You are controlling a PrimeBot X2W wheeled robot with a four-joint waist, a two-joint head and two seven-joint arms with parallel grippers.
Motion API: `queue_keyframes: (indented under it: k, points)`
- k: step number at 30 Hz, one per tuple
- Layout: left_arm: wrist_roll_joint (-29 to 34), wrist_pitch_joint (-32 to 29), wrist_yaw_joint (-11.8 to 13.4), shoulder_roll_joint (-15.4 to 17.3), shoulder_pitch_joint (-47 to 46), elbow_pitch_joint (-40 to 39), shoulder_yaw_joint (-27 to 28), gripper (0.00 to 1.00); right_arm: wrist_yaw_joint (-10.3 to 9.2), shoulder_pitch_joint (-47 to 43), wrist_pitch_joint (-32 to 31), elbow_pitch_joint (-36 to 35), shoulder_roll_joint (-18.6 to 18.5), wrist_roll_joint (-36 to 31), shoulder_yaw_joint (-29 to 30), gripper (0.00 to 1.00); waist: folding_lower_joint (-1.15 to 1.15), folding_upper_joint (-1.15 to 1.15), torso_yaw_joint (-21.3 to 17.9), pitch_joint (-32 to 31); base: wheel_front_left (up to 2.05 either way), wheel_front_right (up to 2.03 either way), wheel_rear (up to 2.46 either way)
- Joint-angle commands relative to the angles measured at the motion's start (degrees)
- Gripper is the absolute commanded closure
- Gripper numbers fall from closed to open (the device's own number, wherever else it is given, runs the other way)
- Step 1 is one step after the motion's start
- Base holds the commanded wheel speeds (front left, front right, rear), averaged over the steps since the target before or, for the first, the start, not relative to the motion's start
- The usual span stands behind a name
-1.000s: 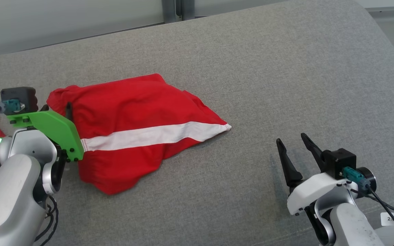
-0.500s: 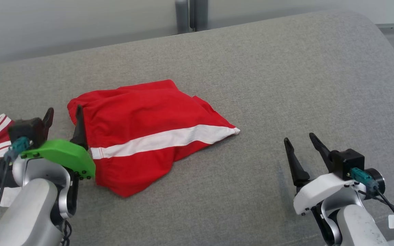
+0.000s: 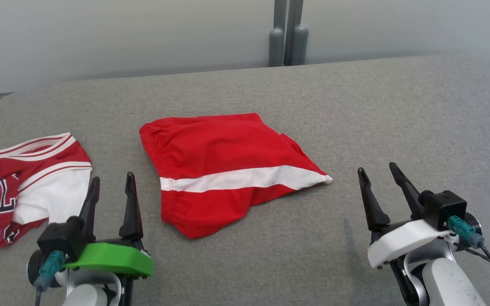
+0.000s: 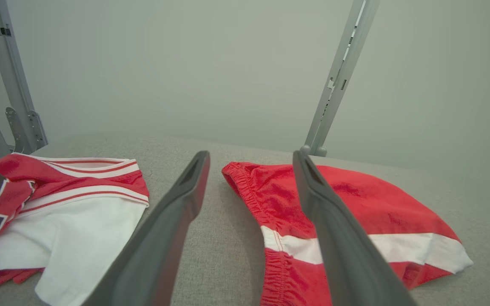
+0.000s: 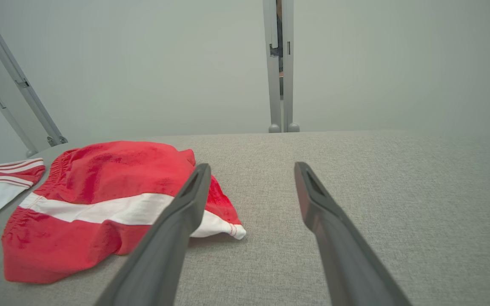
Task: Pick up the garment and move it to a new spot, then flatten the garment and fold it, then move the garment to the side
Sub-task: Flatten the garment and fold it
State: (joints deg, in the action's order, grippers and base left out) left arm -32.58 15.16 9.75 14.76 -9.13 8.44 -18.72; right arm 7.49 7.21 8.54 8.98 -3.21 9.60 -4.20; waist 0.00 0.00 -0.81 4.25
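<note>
Head view, left hand (image 3: 113, 176) spread wide, empty, right hand (image 3: 377, 166) likewise

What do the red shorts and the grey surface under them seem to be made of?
The red shorts: thin soft cloth, matte, perhaps cotton or polyester; it creases loosely and the waistband is gathered. The grey surface: woven upholstery fabric, matte; a fine weave grain shows, and the rounded edges suggest padding beneath.

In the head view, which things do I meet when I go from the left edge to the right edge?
In order: red and white jersey → left gripper → red shorts → right gripper.
</note>
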Motion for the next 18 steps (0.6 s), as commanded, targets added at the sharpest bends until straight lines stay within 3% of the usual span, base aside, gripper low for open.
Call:
queue_keyframes:
  k: [1, 10, 18]
  points:
    - [1.5, 0.0, -1.1, -0.6, 2.0, -0.6, 0.9, 0.00, 0.00, -0.9, 0.2, 0.2, -0.6, 0.5, -0.2, 0.00, 0.00, 0.00, 2.6, -2.0, 0.00, 0.00, 0.00]
    - [7.3, 0.0, -8.6, -2.6, 10.7, -1.9, 5.4, 0.00, 0.00, -2.8, 1.4, 1.5, -2.1, 1.8, -1.6, 0.00, 0.00, 0.00, 5.8, -4.4, 0.00, 0.00, 0.00]
    - [10.3, 0.0, -10.9, -2.9, 15.4, -1.6, 7.5, 0.00, 0.00, -5.5, 0.9, 3.4, -1.8, 0.2, -0.3, 0.00, 0.00, 0.00, 6.2, -5.4, 0.00, 0.00, 0.00]
